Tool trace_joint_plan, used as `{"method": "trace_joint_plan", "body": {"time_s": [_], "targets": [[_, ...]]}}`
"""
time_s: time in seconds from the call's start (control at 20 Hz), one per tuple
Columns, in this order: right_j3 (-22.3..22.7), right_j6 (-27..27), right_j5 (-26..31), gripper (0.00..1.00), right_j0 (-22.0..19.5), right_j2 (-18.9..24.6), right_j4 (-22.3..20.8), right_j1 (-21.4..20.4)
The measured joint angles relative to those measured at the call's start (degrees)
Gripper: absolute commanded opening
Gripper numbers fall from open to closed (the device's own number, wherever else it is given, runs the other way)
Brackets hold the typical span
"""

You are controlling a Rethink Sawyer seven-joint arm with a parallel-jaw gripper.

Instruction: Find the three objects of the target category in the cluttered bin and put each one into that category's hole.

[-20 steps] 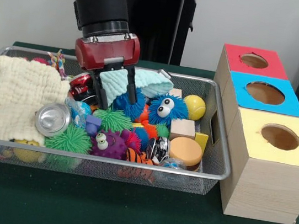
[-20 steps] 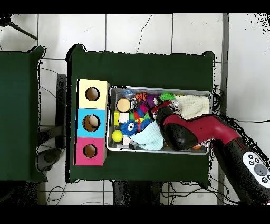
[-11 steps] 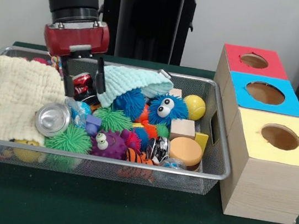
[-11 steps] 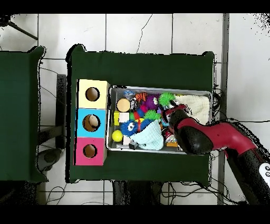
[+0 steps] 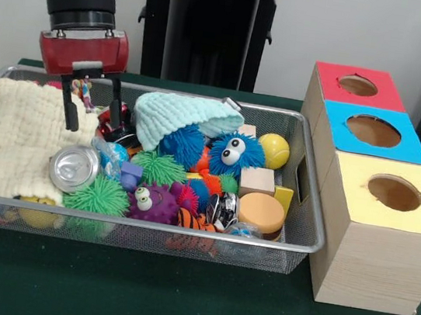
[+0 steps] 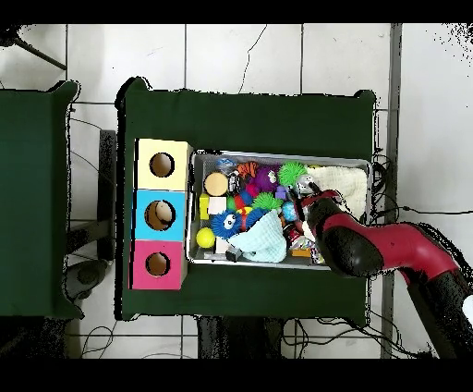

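Observation:
My gripper (image 5: 90, 112) hangs open and empty over the left half of the wire bin (image 5: 305, 218), above the right edge of a cream cloth (image 5: 17, 138). A silver can (image 5: 74, 167) lies just below and in front of it. A mint cloth (image 5: 181, 116) is draped over toys to its right. Further right are a blue furry ball with eyes (image 5: 234, 153), a yellow ball (image 5: 273, 150), a wooden block (image 5: 257, 181) and a wooden disc (image 5: 262, 212). Green spiky balls (image 5: 95, 198) and a purple one (image 5: 153, 203) lie in front. In the overhead view the arm (image 6: 356, 245) covers the bin's right part.
To the right of the bin stands a wooden box with a red hole (image 5: 358, 85), a blue hole (image 5: 373, 130) and a yellow hole (image 5: 394, 193). Overhead, that box (image 6: 162, 214) sits left of the bin. A red can (image 5: 114, 120) lies behind the gripper's finger on the right in the front view.
The gripper came away from the mint cloth, rose and moved left in the front view to above the cream cloth. The mint cloth still lies on the toys.

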Motion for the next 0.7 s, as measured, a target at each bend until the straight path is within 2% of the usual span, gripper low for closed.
{"method": "trace_joint_plan", "body": {"time_s": [0.7], "targets": [[-0.44,0.00,0.18,1.00,3.63,-2.88,0.85,0.05]]}}
